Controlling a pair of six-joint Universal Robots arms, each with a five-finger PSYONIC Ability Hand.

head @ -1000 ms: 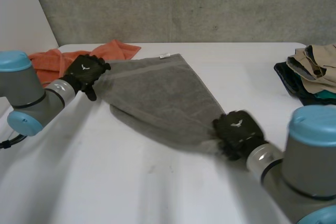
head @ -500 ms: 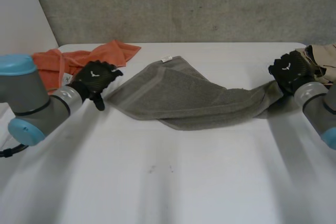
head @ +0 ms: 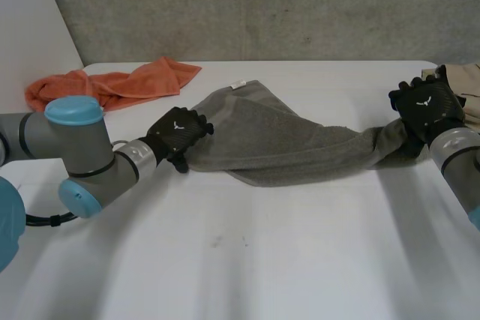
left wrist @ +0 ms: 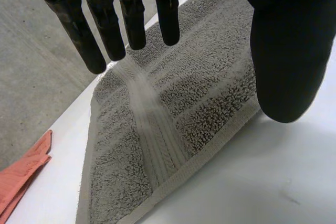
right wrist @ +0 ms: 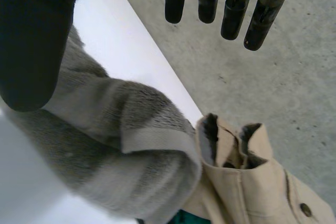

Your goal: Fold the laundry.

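A grey towel (head: 277, 140) lies stretched and bunched across the white table (head: 262, 260), from left of centre to the far right. My left hand (head: 178, 134) is at its left edge. In the left wrist view its fingers (left wrist: 131, 14) are straight and spread from the thumb, just over the towel's hemmed edge (left wrist: 157, 129), gripping nothing. My right hand (head: 424, 106) hovers over the towel's right end. Its fingers (right wrist: 231, 9) and thumb stand apart, and the rolled towel end (right wrist: 131, 145) lies loose under the palm.
An orange cloth (head: 120, 80) lies at the back left, beyond the left hand; its corner (left wrist: 21, 177) shows past the towel. A pile of clothes (head: 457, 84), topped by a beige garment (right wrist: 252, 182), sits at the right edge, touching the towel's end.
My right hand has opened and let go of the towel's end after carrying it to the right. My left hand slid right, onto the towel's left edge.
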